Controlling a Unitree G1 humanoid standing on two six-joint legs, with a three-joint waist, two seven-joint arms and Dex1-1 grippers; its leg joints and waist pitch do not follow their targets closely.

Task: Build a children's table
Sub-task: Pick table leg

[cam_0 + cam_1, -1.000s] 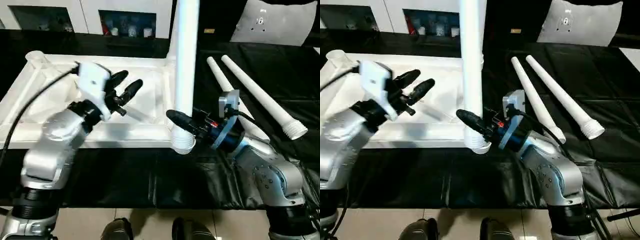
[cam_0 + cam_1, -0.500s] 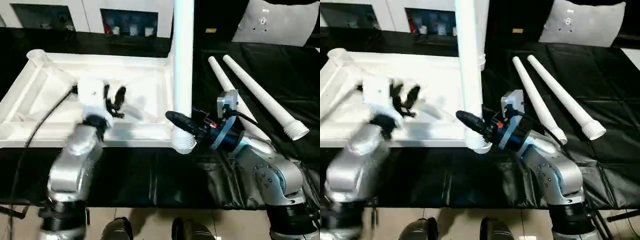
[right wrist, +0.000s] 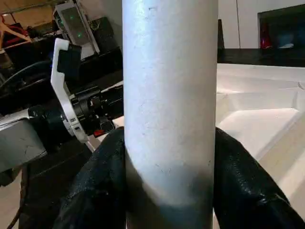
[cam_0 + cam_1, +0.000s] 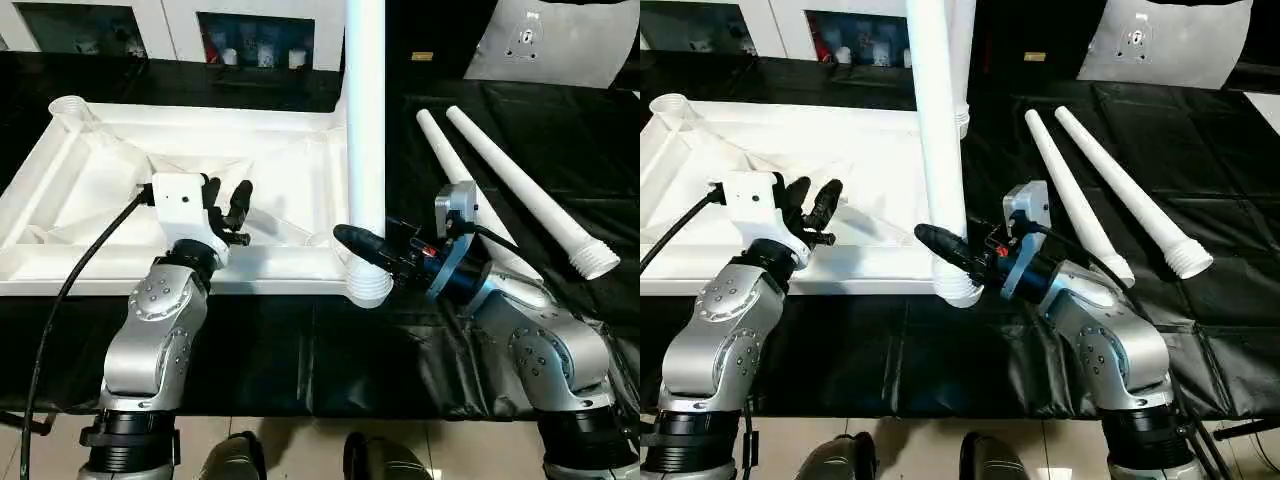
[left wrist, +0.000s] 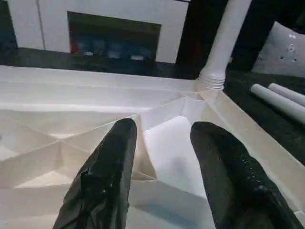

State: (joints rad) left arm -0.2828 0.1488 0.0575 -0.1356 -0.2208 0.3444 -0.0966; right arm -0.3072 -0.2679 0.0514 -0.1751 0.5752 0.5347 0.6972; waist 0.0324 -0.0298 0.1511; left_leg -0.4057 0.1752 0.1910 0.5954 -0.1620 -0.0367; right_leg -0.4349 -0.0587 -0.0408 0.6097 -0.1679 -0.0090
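Observation:
The children's table top [image 4: 120, 160] lies upside down on the left, ribs up, with a round socket [image 4: 68, 105] at its far left corner. One white leg [image 4: 365, 120] stands upright at the near right corner. My right gripper [image 4: 362, 245] is shut on it just above its ribbed foot; the fingers [image 3: 105, 181] press on both sides. Behind it, a second leg [image 5: 224, 43] stands in the far right corner. Two more legs [image 4: 455, 170] [image 4: 525, 190] lie on the right. My left gripper [image 4: 228, 205] hovers open above the ribs near the front rim, holding nothing.
The black-covered worktable [image 4: 300, 340] carries everything; its front edge runs just ahead of my arms. A black cable [image 4: 70, 280] hangs from my left wrist. A white panel [image 4: 550, 40] leans at the far right, with white cabinets [image 4: 180, 20] behind.
My left arm has swung in from the left and dropped, so its gripper now points forward over the top's front rim. The right gripper and the upright leg have stayed put.

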